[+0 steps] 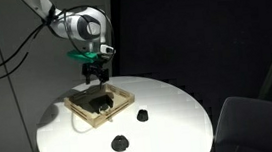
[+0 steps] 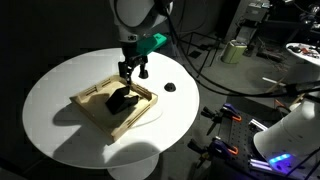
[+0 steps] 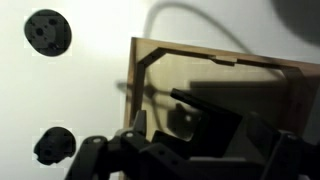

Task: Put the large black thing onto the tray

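The large black thing (image 1: 101,104) lies inside the light-tan wooden tray (image 1: 75,104) on the round white table, seen in both exterior views (image 2: 122,100). The tray (image 2: 88,103) sits near the table's middle. My gripper (image 1: 95,68) hangs a little above the black thing with its fingers spread and nothing between them (image 2: 132,70). In the wrist view the tray (image 3: 230,75) fills the right side. The black thing (image 3: 205,120) lies dark in shadow just under my fingers (image 3: 190,150).
Two smaller black items rest on the white table outside the tray (image 1: 142,114), (image 1: 121,142). They show at the left of the wrist view (image 3: 48,32), (image 3: 55,145). One shows beside the tray (image 2: 170,87). Cables and equipment stand beyond the table's edge (image 2: 235,50).
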### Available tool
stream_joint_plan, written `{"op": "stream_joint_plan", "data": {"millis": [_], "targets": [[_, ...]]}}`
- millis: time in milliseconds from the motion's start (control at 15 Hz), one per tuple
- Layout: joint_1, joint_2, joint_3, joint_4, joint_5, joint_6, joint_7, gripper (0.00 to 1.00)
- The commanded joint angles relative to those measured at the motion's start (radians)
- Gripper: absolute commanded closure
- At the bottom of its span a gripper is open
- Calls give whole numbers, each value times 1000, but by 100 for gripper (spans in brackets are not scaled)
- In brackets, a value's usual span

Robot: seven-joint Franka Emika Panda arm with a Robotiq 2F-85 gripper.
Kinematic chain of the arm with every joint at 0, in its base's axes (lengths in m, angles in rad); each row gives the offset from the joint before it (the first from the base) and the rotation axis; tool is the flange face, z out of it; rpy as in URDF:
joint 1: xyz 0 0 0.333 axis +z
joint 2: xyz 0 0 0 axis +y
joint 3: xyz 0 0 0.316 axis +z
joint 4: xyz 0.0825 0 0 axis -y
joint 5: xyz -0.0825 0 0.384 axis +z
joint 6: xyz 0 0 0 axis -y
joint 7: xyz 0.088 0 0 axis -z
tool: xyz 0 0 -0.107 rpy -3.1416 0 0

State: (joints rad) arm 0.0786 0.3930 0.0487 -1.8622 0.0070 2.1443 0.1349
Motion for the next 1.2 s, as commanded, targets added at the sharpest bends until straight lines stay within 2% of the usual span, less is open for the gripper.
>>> {"op": "stream_joint_plan", "data": {"millis": [0, 200, 467, 867, 1133], "targets": [[-30, -221, -41, -219, -6, -1, 8, 0], [-66, -304, -74, -292, -28, -23, -7, 0], [-91, -364, -85, -346, -46, -48, -34, 0], [-101, -409, -87, -382, -109, -77, -140, 0], [-114, -449, -93, -409, -89, -46, -191, 0]]}}
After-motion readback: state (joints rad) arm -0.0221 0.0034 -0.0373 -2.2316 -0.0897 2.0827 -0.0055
